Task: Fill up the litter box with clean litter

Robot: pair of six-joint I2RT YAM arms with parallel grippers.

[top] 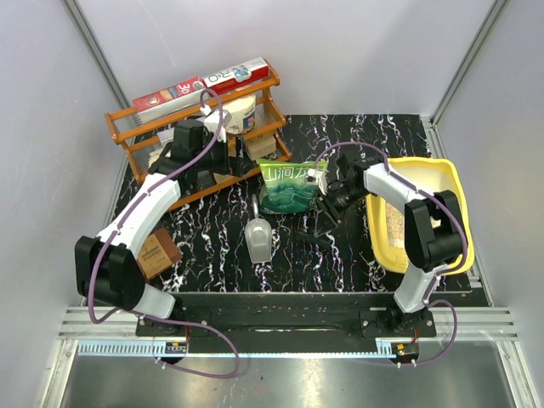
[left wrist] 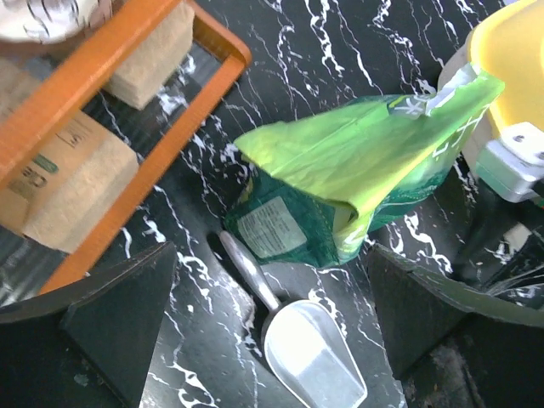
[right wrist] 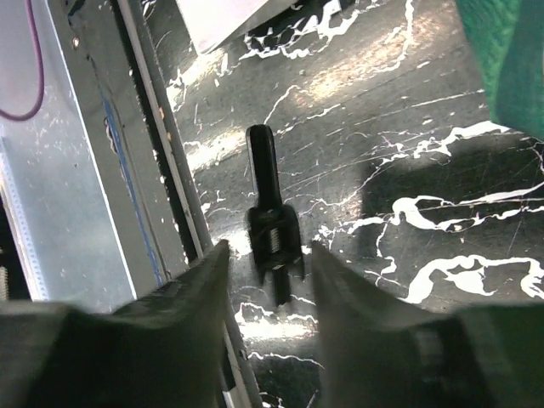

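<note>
The litter box (top: 425,166) is a big, flat, yellow tray with round corners. It sits on the right side of the black table (top: 357,255). Some clean litter (top: 393,223), pale like sand, shows inside it. A green pouch (top: 289,183) is in the middle, just left of the box, and a grey scoop (top: 259,238) lies near it. The left gripper (left wrist: 268,280) is spread wide above the scoop. The right gripper (right wrist: 268,251) has its fingers a little apart, pinching nothing, over a small black thing (right wrist: 270,217) on the table.

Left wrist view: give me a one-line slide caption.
Open left tool above the green litter pouch and grey scoop, orange rack on the left, yellow litter box at upper right.
</note>
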